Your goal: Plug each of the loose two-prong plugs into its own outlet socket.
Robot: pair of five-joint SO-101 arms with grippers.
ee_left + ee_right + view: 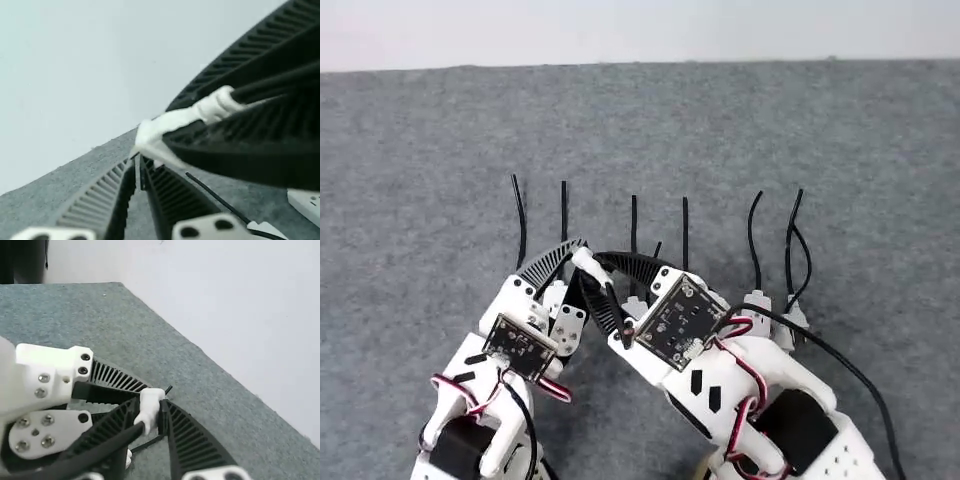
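The right claw (150,412) is pinching the white plug (149,401) at frame centre. The nearly closed left claw (137,167) is touching it.

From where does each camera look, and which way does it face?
High view: fixed above, looking down on the grey table; both arms show at the bottom edge.
Left wrist view: on the left arm, looking along the left gripper toward the wall.
Right wrist view: on the right arm, looking along the right gripper, shut on the white plug.
Shared: both wrist views show that plug and each other's gripper.
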